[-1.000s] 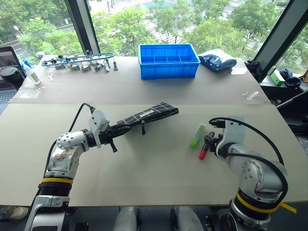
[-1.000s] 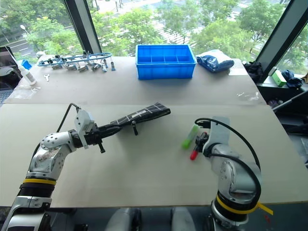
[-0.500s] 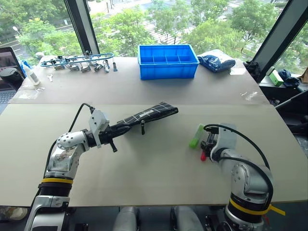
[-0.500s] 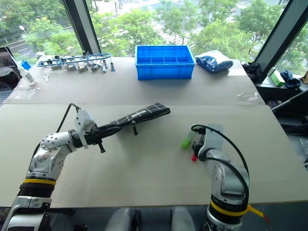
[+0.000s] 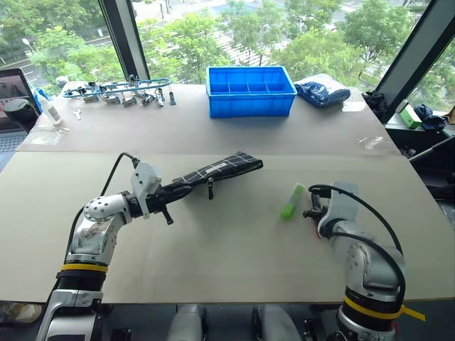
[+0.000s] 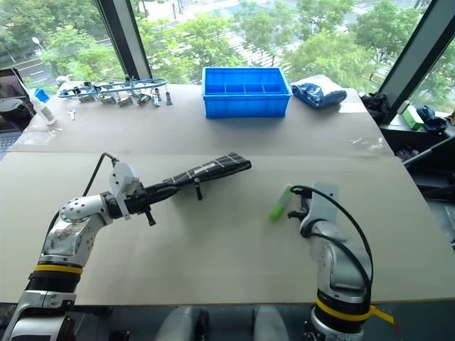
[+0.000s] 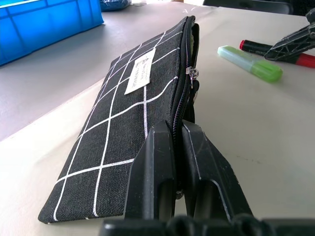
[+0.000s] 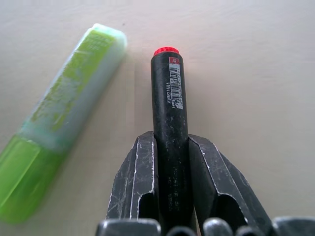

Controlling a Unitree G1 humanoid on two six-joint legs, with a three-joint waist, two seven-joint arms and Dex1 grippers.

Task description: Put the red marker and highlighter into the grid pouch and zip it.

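Head view: my left gripper (image 5: 169,193) is clamped on one end of the grid pouch (image 5: 217,169), which stretches away from it over the beige table (image 5: 227,249), toward the middle. A black zipper pull strap (image 5: 211,187) hangs from the pouch's near edge. To the right, well apart from the pouch, the light green highlighter (image 5: 291,201) lies flat on the table. My right gripper (image 5: 313,212) sits just beside it, low over the table; its fingers are hard to make out from here. At the far side stand a blue plastic bin (image 5: 250,90) with compartments, a dark blue bag (image 5: 321,92) to its right, and a row of metal tools (image 5: 114,90) to its left.

Left wrist view: my two black fingers (image 7: 199,167) are pressed together on the zipper edge of the pouch, held on edge. Its white label (image 7: 139,72) faces up and the zipper looks partly open at the far end. Beyond it lie the highlighter and the red marker (image 7: 268,51), side by side, with my other gripper's finger over the marker.

Right wrist view: my fingers (image 8: 135,184) are closed on the marker's black barrel, one on each side; its red end points away. The highlighter lies just beside it, not touching.
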